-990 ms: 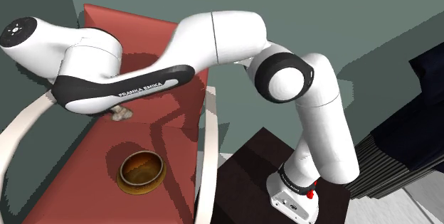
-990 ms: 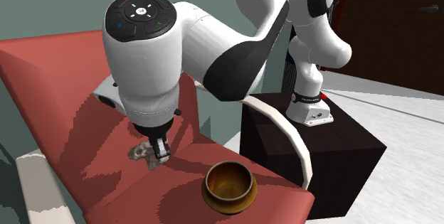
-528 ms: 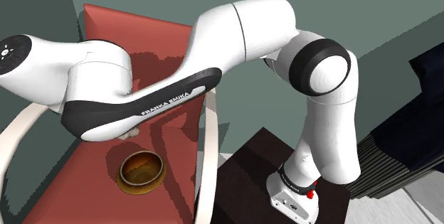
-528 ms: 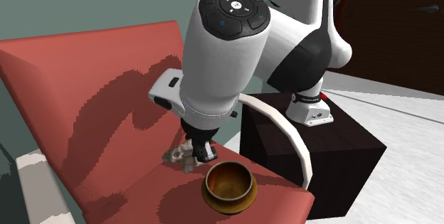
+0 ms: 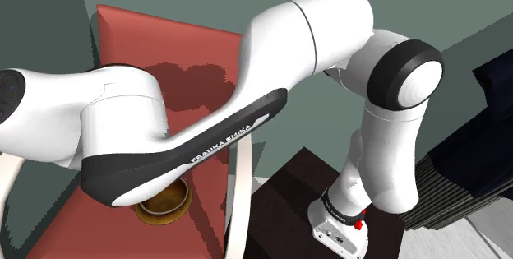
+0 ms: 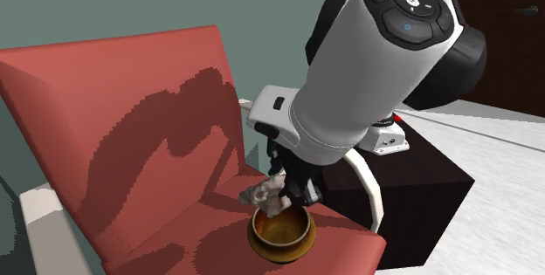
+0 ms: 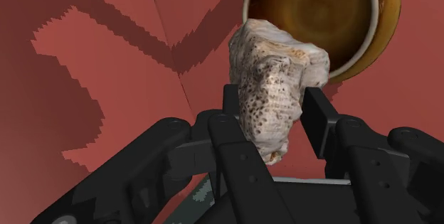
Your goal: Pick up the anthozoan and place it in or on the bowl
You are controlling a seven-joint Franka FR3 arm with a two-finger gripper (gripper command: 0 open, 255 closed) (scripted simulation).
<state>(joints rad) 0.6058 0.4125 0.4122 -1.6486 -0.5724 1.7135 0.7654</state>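
A pale, pitted lump of coral (image 7: pixel 274 80) is clasped between my two black fingers (image 7: pixel 320 119); my gripper (image 7: pixel 274 119) is shut on it. In the second exterior view the coral (image 6: pixel 266 195) hangs in my gripper (image 6: pixel 293 196) just above the far rim of the brown bowl (image 6: pixel 279 232), on the side toward the chair's back. The bowl (image 7: pixel 320 9) stands on the red chair seat, and the coral's tip overlaps its rim in the wrist view. In the shoulder view my arm covers part of the bowl (image 5: pixel 164 204).
The bowl rests on a red armchair (image 6: pixel 113 125) with white curved armrests (image 6: pixel 367 182). The dark box stand (image 6: pixel 410 177) sits beside the chair, toward the second exterior view's right. A grey-green wall rises behind the chair.
My gripper has carried the coral up off the seat and across to the bowl, toward the second exterior view's right. The grip on it has held.
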